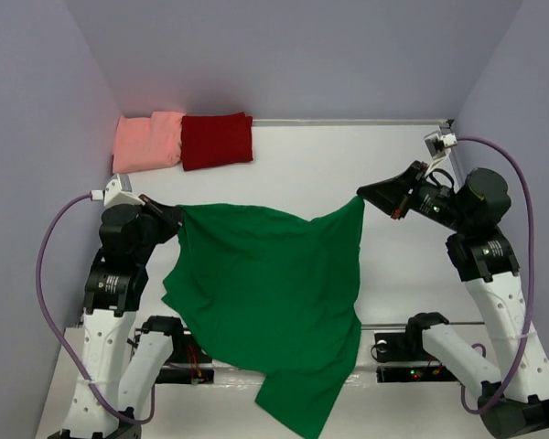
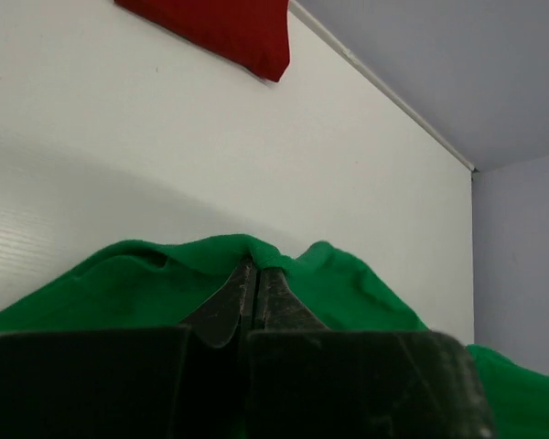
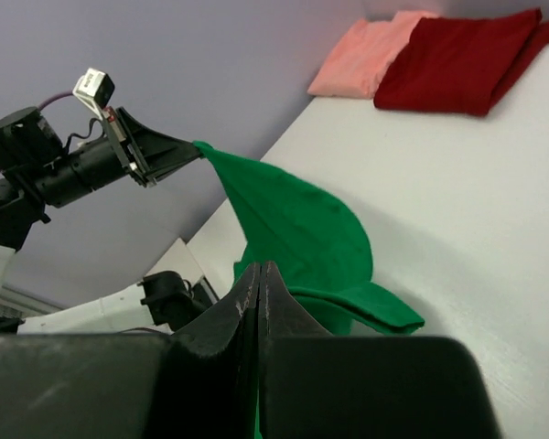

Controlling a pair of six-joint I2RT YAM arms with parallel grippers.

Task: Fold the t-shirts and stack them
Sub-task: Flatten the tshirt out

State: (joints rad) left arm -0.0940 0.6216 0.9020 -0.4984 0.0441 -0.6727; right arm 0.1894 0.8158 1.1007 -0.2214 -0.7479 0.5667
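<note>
The bright green t-shirt hangs stretched between both grippers above the table, its lower part drooping past the table's near edge. My left gripper is shut on its left corner; green cloth wraps the fingertips in the left wrist view. My right gripper is shut on its right corner, and the shirt shows in the right wrist view too. The salmon-pink t-shirt and the dark red t-shirt lie folded side by side at the table's far left.
The white table is boxed by grey walls at the back and both sides. The arm bases sit at the near edge. The left arm shows across the table in the right wrist view.
</note>
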